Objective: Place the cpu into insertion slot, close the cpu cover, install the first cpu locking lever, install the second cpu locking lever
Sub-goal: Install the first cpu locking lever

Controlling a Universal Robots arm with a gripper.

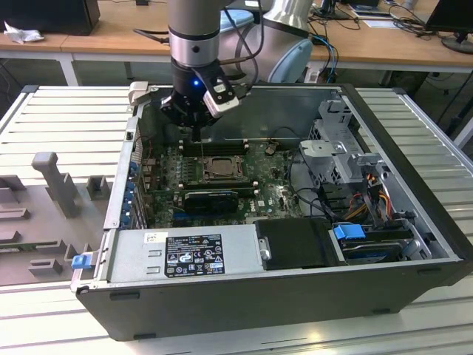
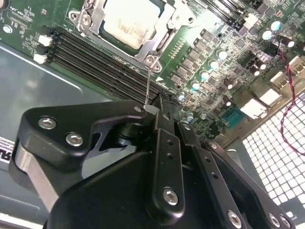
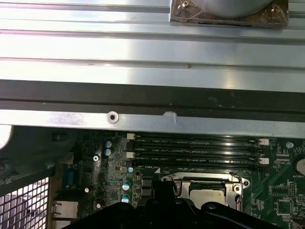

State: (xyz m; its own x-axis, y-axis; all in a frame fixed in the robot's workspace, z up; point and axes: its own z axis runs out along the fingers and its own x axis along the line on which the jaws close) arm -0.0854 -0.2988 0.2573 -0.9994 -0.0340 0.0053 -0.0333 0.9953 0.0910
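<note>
Slats of grey metal make up the desk, and on it lies a black open-sided computer case, the biggest thing in the exterior view. A silver-and-black robot arm reaches down into the case near its far wall. Along the near wall sits a grey box-shaped power supply; at the exterior view's right stands a bare metal drive cage. A green motherboard covers the case floor. On it, a long black rectangular module lies between the power supply and the small square dark insertion slot. Long narrow black memory slots run just beside the insertion slot on its other side, under the arm's tip.

The thin steel square-framed cpu cover lies flat, closed over the insertion slot. Through its window shows the small flat square cpu with its pale silvery top, seated inside. From the cover's corner nearest the memory slots a thin steel wire locking lever stands up, crossing above those slots to the jaws. The jaws are drawn narrow, pinched on the lever's free end, as the second wrist view shows it.
</note>
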